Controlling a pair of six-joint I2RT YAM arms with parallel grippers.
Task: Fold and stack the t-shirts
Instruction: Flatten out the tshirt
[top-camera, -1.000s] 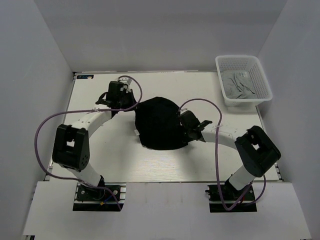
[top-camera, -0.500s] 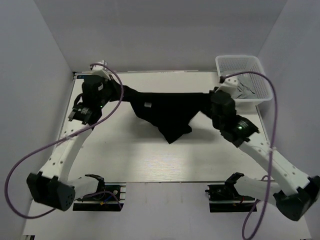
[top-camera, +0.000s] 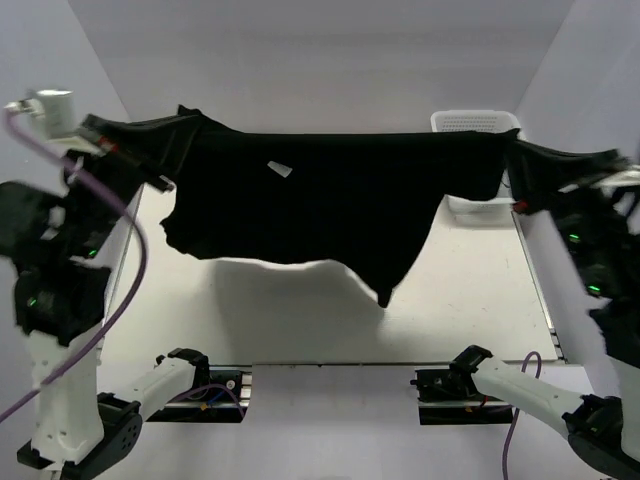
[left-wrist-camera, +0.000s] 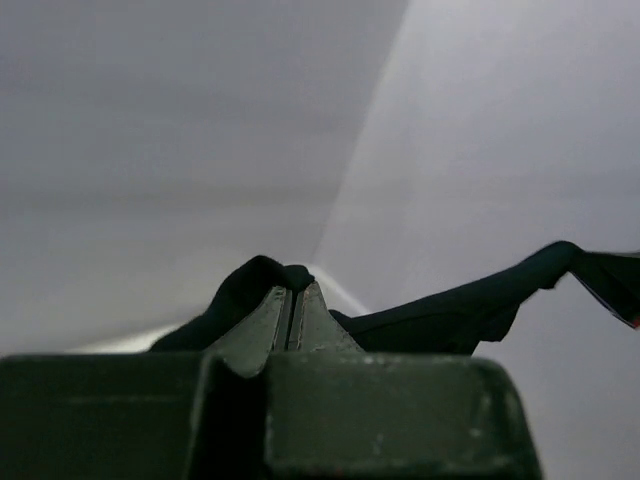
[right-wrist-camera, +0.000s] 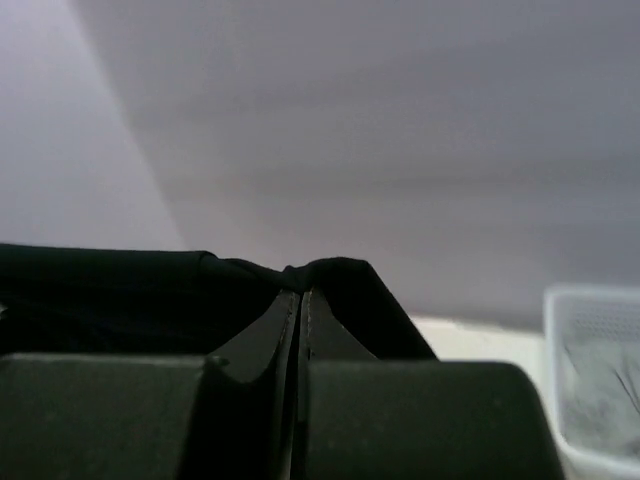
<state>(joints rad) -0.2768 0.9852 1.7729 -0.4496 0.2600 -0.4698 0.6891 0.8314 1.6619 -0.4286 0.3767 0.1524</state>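
Observation:
The black t-shirt hangs stretched wide and high above the table, held at both top corners. My left gripper is shut on its left corner; in the left wrist view black cloth bunches over the closed fingertips. My right gripper is shut on its right corner; in the right wrist view cloth drapes over the closed fingertips. The shirt's lower edge hangs uneven, with a point at the lower right. The grey t-shirt shows in the basket in the right wrist view.
The white mesh basket stands at the back right, mostly hidden behind the shirt; it also shows in the right wrist view. The white table lies below, with grey walls on three sides. The arm bases sit at the near edge.
Both arms rose and spread far apart, lifting the black t-shirt from a crumpled heap on the table to a wide hanging sheet. Both grippers stayed shut on it.

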